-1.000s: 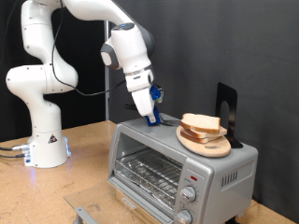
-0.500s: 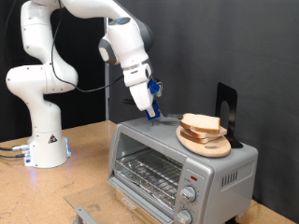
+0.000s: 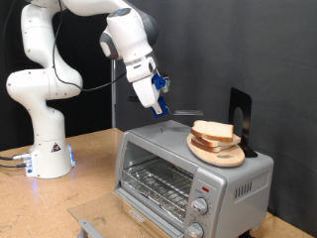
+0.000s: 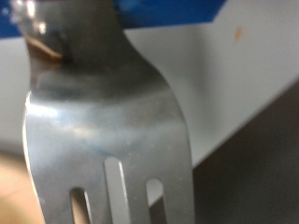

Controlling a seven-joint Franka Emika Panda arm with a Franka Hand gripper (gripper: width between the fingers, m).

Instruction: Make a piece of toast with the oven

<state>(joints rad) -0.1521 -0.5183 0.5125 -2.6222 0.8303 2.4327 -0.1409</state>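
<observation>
Black backdrop behind a tan wooden bench (image 3: 94, 164); white arm base (image 3: 45, 149) bolted at the exterior view's left.

Gripper (image 3: 157, 103): hangs in the air above the left end of the oven top, tilted down toward the exterior view's right, clear of the oven. Blue fingers closed on the handle of a metal spatula (image 3: 178, 113). The spatula sticks out roughly level to the exterior view's right, with its far end pointing at the plate; it touches nothing there. Wrist view is filled by the spatula (image 4: 112, 131), blurred, slots running out of frame, blue finger material (image 4: 159, 9) at the handle end. Pale surface and dark band behind the spatula; too blurred to name.

Toast (image 3: 213, 131): stacked pale slices with brown crust, lying on a round wooden plate (image 3: 216, 152). Plate sits on the oven top, toward its right end in the exterior view. Toast well apart from the spatula tip.

Black stand (image 3: 241, 117): upright on the oven top, just behind the plate.

Oven (image 3: 188, 183): silver-grey, on the bench. Glass door (image 3: 154, 181) is folded down open; wire rack visible inside. Knobs (image 3: 201, 206) and a red mark (image 3: 203, 185) on the panel at the exterior view's right.
</observation>
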